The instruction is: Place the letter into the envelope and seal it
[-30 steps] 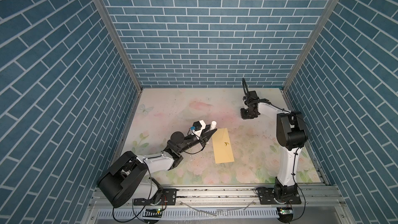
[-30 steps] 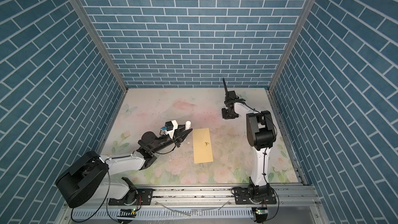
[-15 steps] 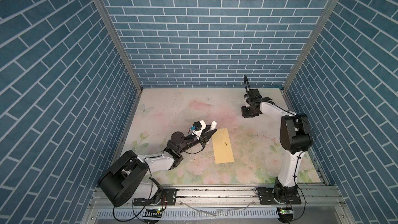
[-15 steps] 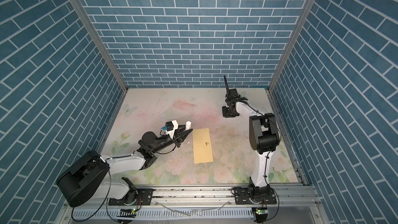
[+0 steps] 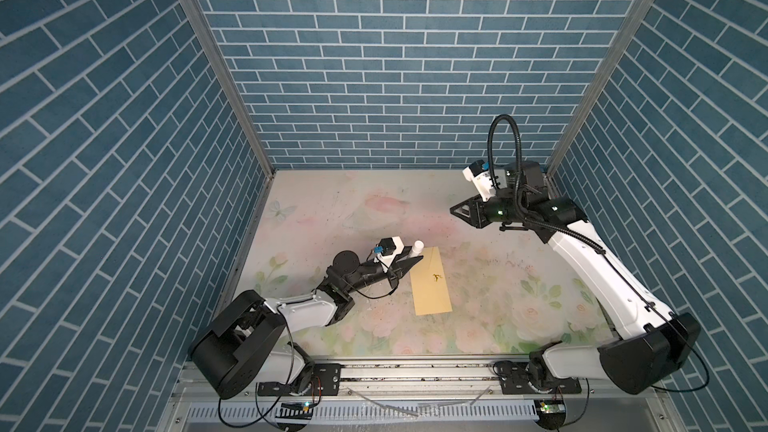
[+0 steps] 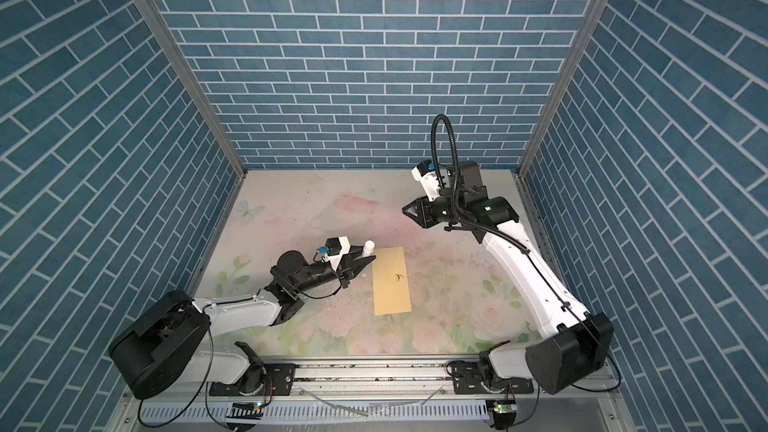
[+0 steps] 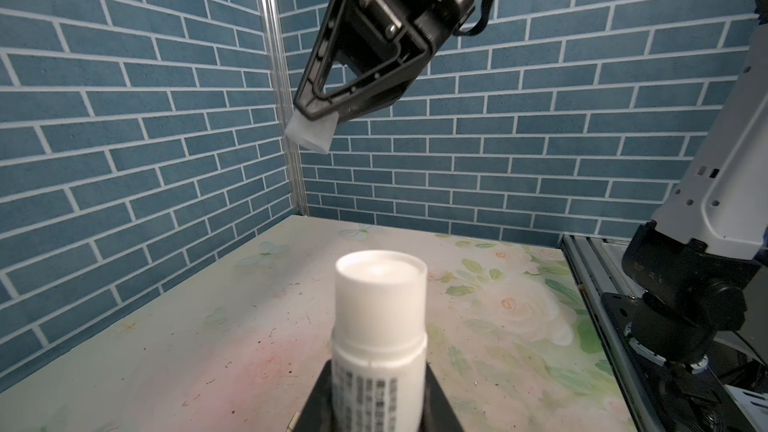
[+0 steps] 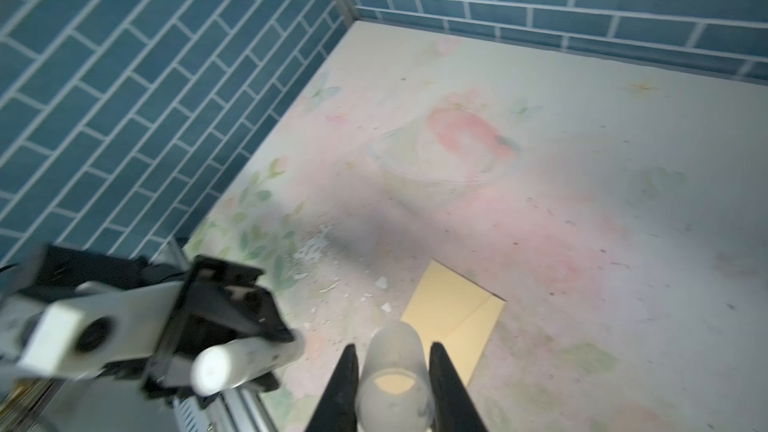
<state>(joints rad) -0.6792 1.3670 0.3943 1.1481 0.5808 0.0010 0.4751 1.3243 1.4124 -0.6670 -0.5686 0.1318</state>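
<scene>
Recapping seems next: beside the yellow-tan paper envelope [image 5: 430, 282] our left gripper [image 5: 411, 260] pinches the white glue tube [image 7: 380, 317], right gripper [image 5: 455, 209] its frosted cap [image 8: 392, 367]

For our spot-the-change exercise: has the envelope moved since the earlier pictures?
No. The envelope lies where it did on the floral mat, far corner beside the left gripper.

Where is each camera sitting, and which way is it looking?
Both top views: high at the front, looking down at the table and back wall; both arms show whole.
Left wrist: on the left arm, looking past the left end effector's glue stick toward the right end effector holding the cap.
Right wrist: on the right arm, looking down past the cap at the envelope and left end effector.
Shared: both wrist views show glue stick and cap.
</scene>
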